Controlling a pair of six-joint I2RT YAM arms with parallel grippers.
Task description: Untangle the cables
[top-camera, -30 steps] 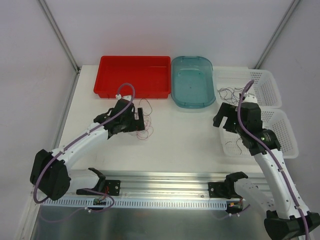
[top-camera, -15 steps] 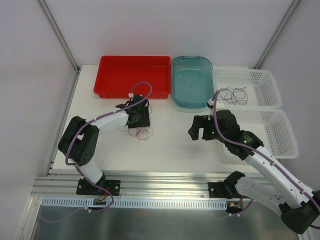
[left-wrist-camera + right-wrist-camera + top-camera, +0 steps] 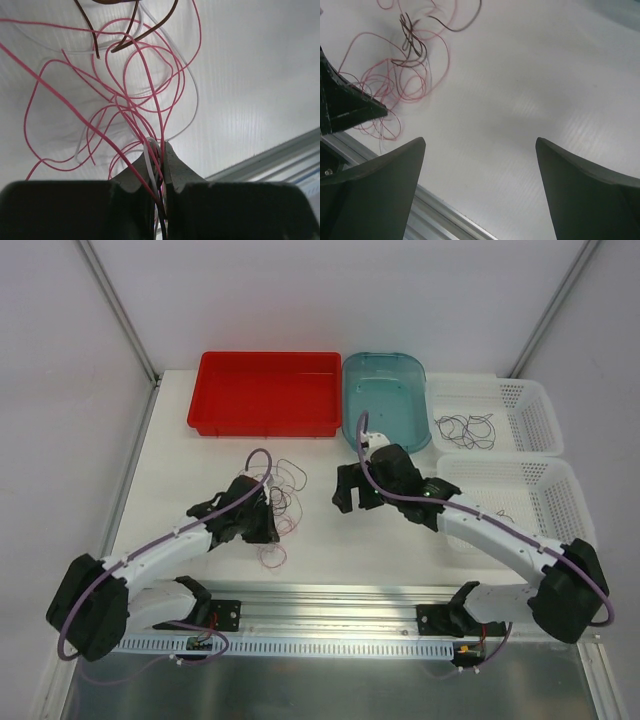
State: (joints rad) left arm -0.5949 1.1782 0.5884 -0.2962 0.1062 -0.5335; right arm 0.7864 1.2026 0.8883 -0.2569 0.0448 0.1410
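The cables [image 3: 284, 502] are a loose tangle of thin pink-red, white and dark strands on the white table, left of centre. My left gripper [image 3: 268, 525] sits at the tangle's near side. In the left wrist view it [image 3: 161, 147] is shut on a small bundle of red, white and dark strands, and the rest of the cables [image 3: 122, 102] fan out in loops beyond the fingertips. My right gripper [image 3: 350, 496] hovers just right of the tangle. It [image 3: 480, 141] is open with only bare table between its fingers, and the cables [image 3: 411, 42] lie to its upper left.
A red tray [image 3: 262, 426] and a teal tub [image 3: 345, 410] stand at the back. Two white baskets are at the right: the far one [image 3: 525, 395] holds dark wires [image 3: 465, 426], the near one [image 3: 565, 515] lies under the right arm. An aluminium rail [image 3: 330, 595] runs along the near edge.
My left gripper has shut on strands of the tangle and pulled back toward the near edge. The right arm swung left from the baskets to the middle of the table, still open.
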